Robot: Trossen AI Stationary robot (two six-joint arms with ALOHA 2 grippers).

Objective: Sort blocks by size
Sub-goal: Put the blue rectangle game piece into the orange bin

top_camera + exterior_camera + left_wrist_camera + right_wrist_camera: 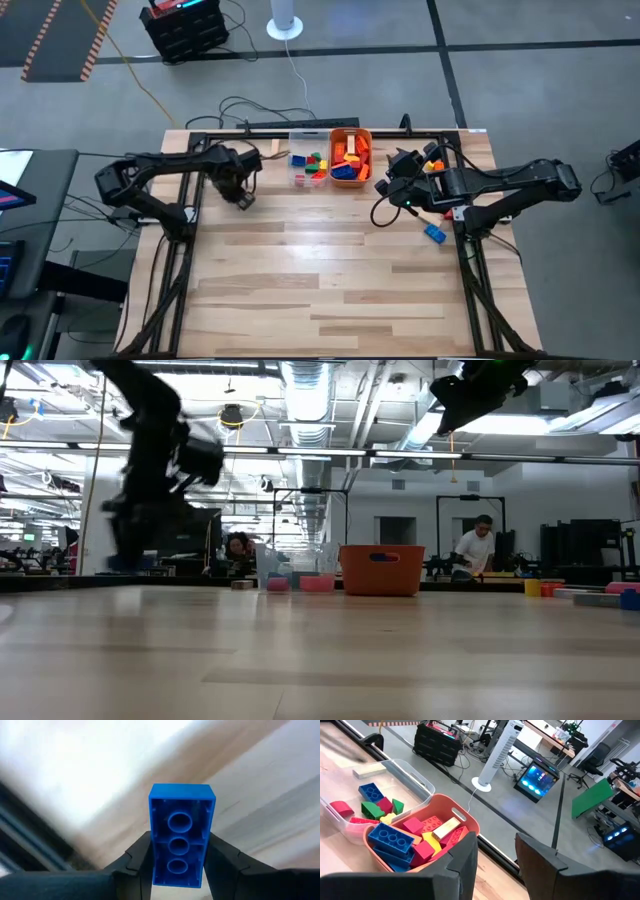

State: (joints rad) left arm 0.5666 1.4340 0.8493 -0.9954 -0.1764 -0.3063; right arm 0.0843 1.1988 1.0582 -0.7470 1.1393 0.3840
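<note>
My left gripper (242,195) is at the table's far left, near the clear tub (293,150), and is shut on a long blue brick (180,820) whose hollow underside faces the wrist camera. My right gripper (393,185) is open and empty (496,845), just right of the orange tub (337,133). The orange tub (454,809) holds blue, red, yellow and wood blocks (415,837). The clear tub (415,772) holds blue, red and green blocks (372,802). A loose blue block (433,232) lies on the table at the right. My left gripper pinches the blue brick's two long sides (156,852) between its two fingers, near the end closest to the wrist. The fingers lie along the brick, and its other end (181,790) sticks out past the fingertips. The brick looks clear of the wood below.
The two tubs stand side by side at the table's far edge, seen in the low view as the orange tub (382,572) and pink blocks (300,584). An orange block (433,163) lies by the right arm. People show in the room behind (470,550). Bare wood spans the near half (320,290).
</note>
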